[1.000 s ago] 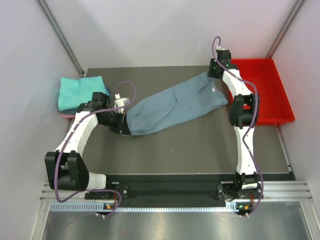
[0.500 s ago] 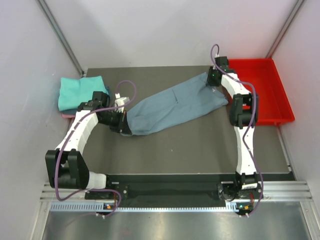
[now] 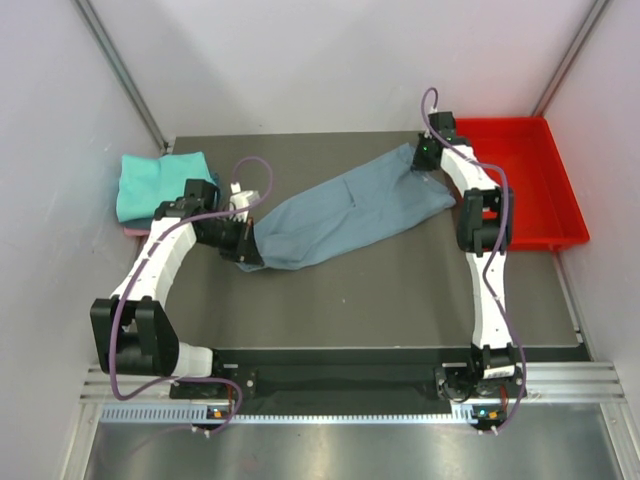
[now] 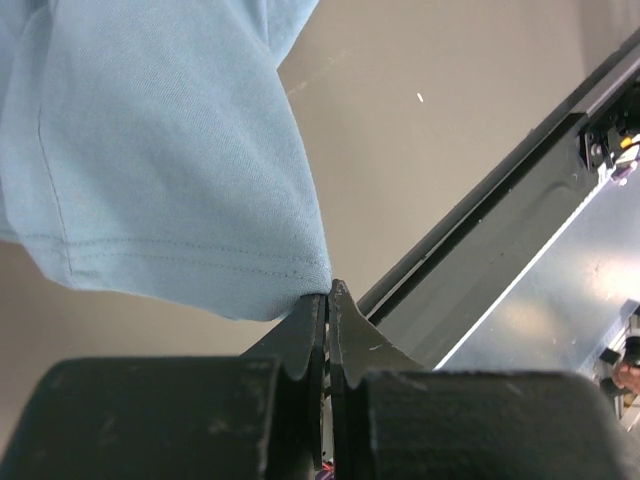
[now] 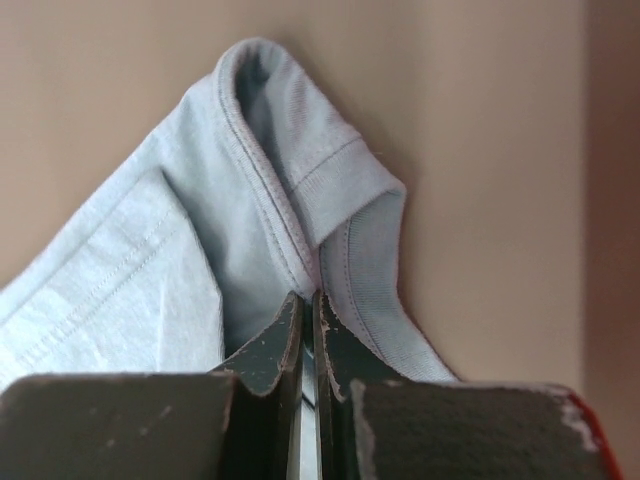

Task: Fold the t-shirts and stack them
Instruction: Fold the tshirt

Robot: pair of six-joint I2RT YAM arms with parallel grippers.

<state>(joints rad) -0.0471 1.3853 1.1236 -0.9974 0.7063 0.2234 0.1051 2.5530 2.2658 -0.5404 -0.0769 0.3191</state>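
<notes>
Tension across grey-blue t-shirt (image 3: 350,210), spanning the table (image 3: 400,290) diagonally: left gripper (image 4: 327,300) pinches the hem corner (image 4: 300,275), right gripper (image 5: 308,305) pinches the collar (image 5: 265,130). Advisable: move both ends together, evenly, avoiding slip or twist.

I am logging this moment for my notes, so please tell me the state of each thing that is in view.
grey-blue t-shirt: folded into a long strip, stretched out, held at both ends.
left pincer: shut on the hem corner of the grey-blue t-shirt.
right pincer: shut on its collar.
teal t-shirt: folded, lying on a blue folded one.
pink t-shirt: under the blue one, only an edge shows.
</notes>
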